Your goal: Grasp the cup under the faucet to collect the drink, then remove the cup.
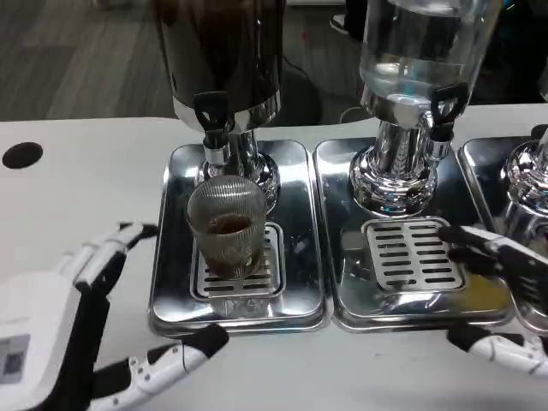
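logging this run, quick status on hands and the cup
Left hand open, near the left tray, off the cup. Right hand open over the middle tray. Cup upright under the dark dispenser's faucet, some brown drink inside. Nothing in the way.

The small ribbed clear glass cup (227, 236) stands upright on the slotted grate of the left shiny steel drip tray (171, 257), directly below the black-handled faucet (212, 128) of the dark drink dispenser (224, 51). A shallow layer of brown drink sits in the cup, well short of its rim. The faucet's spout hangs just above the cup's open mouth, apart from it. Nothing touches the cup's sides.
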